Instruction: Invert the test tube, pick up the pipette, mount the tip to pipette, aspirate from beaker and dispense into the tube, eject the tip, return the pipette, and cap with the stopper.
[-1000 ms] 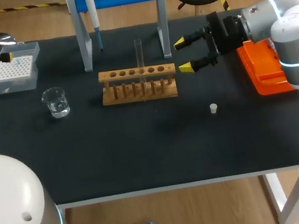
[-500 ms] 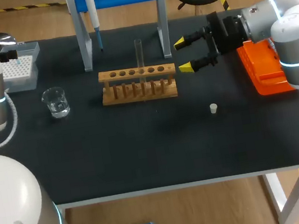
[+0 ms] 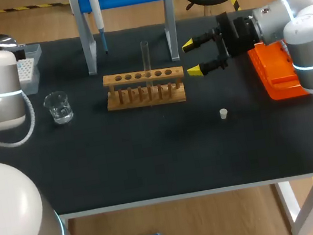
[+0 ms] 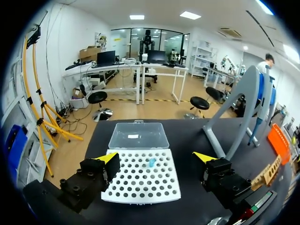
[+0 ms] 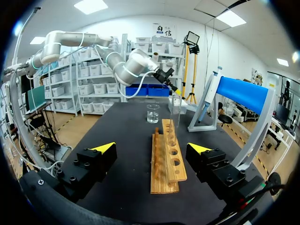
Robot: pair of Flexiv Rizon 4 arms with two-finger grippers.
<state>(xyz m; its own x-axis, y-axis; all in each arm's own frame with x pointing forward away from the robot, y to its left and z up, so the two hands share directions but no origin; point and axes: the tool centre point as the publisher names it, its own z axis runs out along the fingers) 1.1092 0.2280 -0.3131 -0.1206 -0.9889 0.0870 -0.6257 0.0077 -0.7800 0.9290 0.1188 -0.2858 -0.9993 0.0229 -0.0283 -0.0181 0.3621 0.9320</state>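
Left gripper (image 4: 157, 159) is hanging spread, empty, over tip box (image 4: 140, 187); right gripper (image 3: 193, 58) is gaping empty beside rack (image 3: 143, 81), where test tube (image 3: 146, 55) is standing upright. Pipette (image 3: 96, 13) is hanging on its stand (image 3: 88, 45). Risk: left arm, crossing toward it, clipping the beaker (image 3: 58, 106) and spilling.

Broad black-topped table (image 3: 152, 166), white-edged

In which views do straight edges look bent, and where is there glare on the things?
Head view: little bending, the rack looks straight; the beaker carries small bright glints. Left wrist view: strong fisheye bending, the tip box bulges at its edges. Right wrist view: the pipette stand has a post that looks bowed.
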